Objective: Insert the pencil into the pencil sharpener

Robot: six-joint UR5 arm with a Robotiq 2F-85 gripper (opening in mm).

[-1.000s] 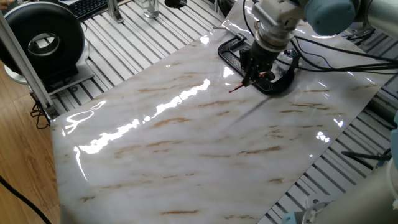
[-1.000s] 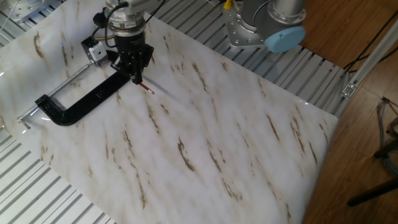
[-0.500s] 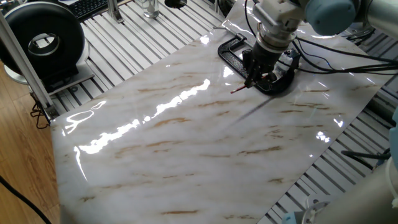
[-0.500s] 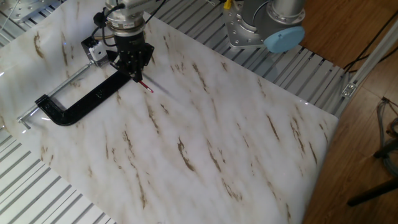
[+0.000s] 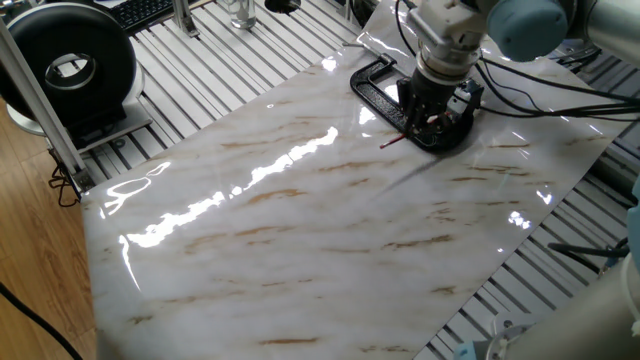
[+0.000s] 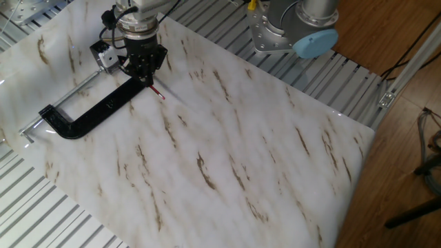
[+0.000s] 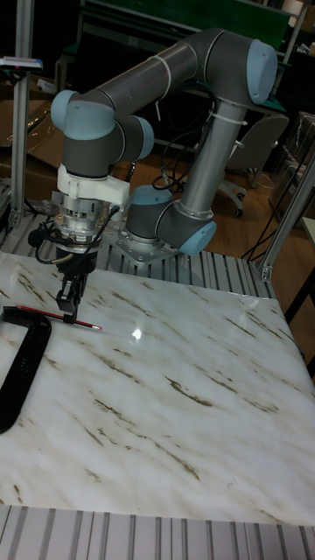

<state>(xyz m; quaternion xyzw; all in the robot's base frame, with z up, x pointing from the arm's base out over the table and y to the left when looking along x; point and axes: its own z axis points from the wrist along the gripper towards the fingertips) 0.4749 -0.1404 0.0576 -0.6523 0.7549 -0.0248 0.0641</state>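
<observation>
The gripper [image 7: 72,308] is pinching the pencil [image 7: 77,323] near one end, its red shaft jutting out sideways just above the marble tabletop [image 6: 262,151]. It is hanging beside the black C-clamp [image 6: 89,114], and the pencil sharpener [image 6: 103,57] is sitting just past it. The tip is sticking out past the fingers, but alignment is hard to judge; a slight tilt in the grip is risking the point catching the sharpener's face or snapping, rather than entering the hole
</observation>
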